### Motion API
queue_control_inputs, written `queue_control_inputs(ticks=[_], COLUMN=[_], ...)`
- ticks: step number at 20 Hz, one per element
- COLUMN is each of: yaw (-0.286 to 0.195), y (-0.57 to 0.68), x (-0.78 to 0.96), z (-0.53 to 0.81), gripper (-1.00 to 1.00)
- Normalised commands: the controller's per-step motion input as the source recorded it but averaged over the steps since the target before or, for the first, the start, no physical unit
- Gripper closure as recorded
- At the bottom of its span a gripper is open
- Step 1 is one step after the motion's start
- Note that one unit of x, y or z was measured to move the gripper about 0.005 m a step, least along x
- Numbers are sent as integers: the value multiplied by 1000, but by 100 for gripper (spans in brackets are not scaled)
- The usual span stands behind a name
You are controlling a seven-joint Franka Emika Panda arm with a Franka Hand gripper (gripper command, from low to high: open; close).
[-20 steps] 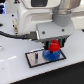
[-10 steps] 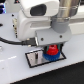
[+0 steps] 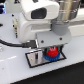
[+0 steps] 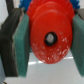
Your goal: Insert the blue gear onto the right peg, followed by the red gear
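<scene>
1. Two gears in sight: the red gear [image 3: 51, 51] pinched in the gripper [image 3: 51, 50], the blue gear [image 3: 50, 57] lying flat just beneath it on the white plate [image 3: 36, 59].
2. Seen close in the wrist view: red gear [image 4: 49, 39] filling the middle, dark centre hole facing the camera, toothed rim showing along its upper edge.
3. Clamped from both sides by the green pads [image 4: 22, 45] of the gripper [image 4: 49, 40], pads pressed against the gear's rim, dark finger bodies behind them.
4. Positioned low over the black-bordered plate, toward the exterior view's right end of it; red gear directly above the blue gear, touching or nearly so — cannot tell which from this angle.
5. Right peg mostly hidden by the gears and the fingers; its grey tip distinguishable inside the red gear's centre hole in the wrist view.
6. Bare white of the plate visible toward the exterior view's left, beside the blue gear.
7. Above: the arm's white wrist housing [image 3: 40, 12] and a grey cylinder [image 3: 65, 17] over the fingers.
8. Black cable [image 3: 10, 44] trailing across the white table [image 3: 15, 70] on the exterior view's left.
</scene>
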Motion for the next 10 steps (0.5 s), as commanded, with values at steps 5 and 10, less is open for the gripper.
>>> queue_control_inputs(ticks=[5,10], yaw=[0,0], y=[100,96], x=[43,11], z=[177,561], gripper=[-100,-100])
